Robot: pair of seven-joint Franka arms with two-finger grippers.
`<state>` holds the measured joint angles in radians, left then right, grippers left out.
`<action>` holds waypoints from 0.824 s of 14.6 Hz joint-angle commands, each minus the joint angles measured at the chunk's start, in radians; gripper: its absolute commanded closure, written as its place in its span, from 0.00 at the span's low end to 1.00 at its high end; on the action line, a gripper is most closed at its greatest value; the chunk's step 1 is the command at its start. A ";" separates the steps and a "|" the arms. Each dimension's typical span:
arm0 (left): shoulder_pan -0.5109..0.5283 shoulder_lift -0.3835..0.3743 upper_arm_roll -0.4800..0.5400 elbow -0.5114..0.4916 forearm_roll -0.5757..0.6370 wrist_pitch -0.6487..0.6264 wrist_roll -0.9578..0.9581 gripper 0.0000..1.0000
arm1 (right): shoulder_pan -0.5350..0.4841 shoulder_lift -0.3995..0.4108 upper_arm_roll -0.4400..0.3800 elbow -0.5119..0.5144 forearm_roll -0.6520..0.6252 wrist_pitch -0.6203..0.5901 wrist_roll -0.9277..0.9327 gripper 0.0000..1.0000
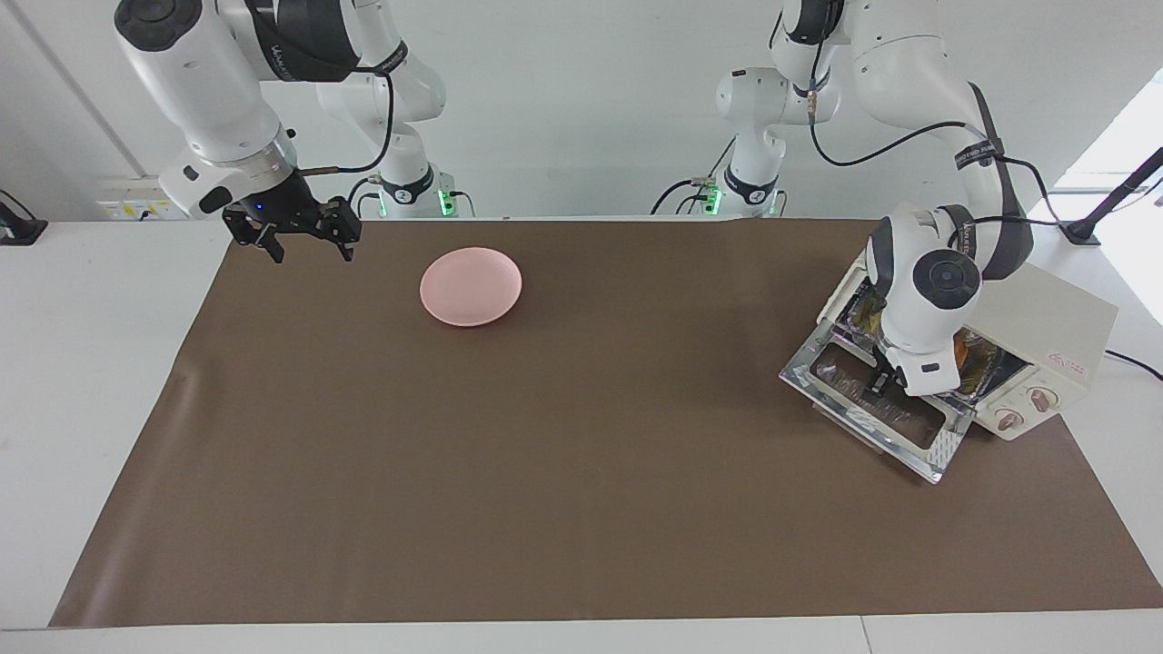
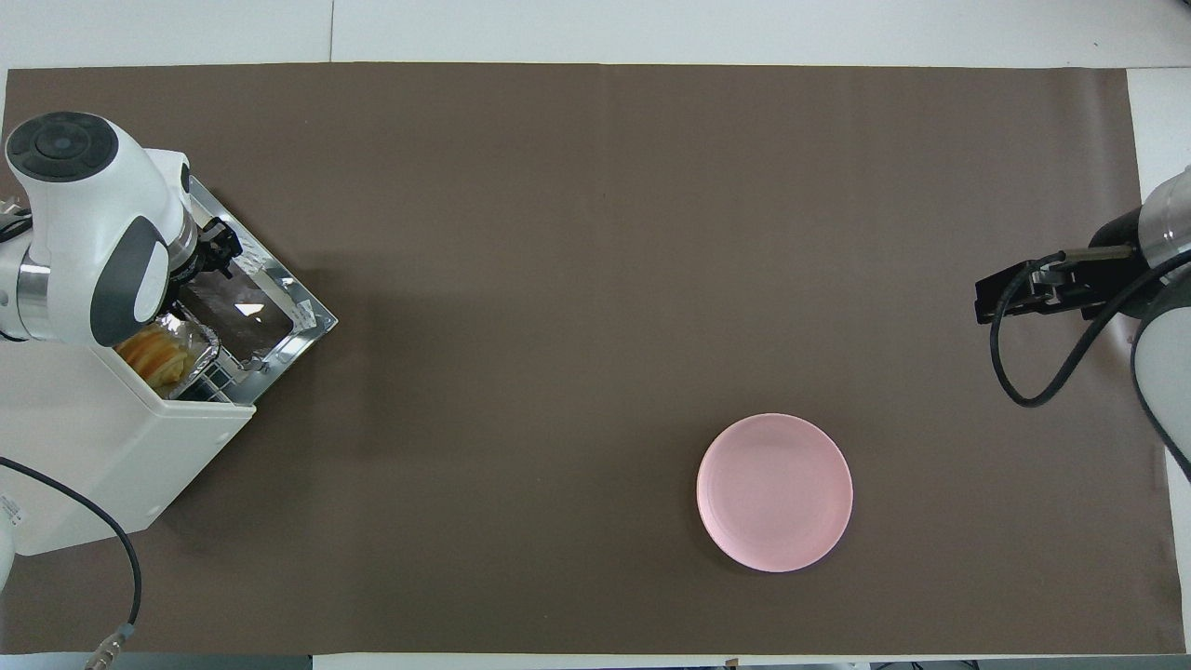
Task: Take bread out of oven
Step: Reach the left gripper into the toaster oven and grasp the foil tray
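The cream-white oven (image 1: 1063,313) stands at the left arm's end of the table, with its glass door (image 1: 872,413) dropped open. In the overhead view the oven (image 2: 112,465) shows the golden ridged bread (image 2: 153,354) in a crinkled foil tray (image 2: 197,337) at its mouth. The left arm's wrist hides most of the bread (image 1: 969,352) in the facing view. My left gripper (image 1: 879,381) points down over the open door (image 2: 256,312), just in front of the mouth, and also shows in the overhead view (image 2: 219,249). My right gripper (image 1: 307,243) is open and empty, and waits raised over the mat's edge at the right arm's end (image 2: 991,300).
A pink round plate (image 1: 471,286) lies on the brown mat (image 1: 545,472) toward the right arm's end, near the robots; it also shows in the overhead view (image 2: 774,491). Two knobs (image 1: 1022,409) sit on the oven's front panel beside the door.
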<state>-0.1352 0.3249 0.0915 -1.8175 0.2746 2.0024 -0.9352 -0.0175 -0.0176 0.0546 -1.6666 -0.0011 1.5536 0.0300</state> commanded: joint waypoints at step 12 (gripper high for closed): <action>-0.251 0.176 -0.048 0.381 -0.057 -0.069 0.281 1.00 | -0.010 -0.022 0.011 -0.024 -0.013 0.002 0.008 0.00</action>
<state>-0.3291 0.3946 0.0490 -1.5850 0.2466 2.0098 -0.7312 -0.0175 -0.0176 0.0546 -1.6666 -0.0011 1.5536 0.0300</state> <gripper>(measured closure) 0.987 0.000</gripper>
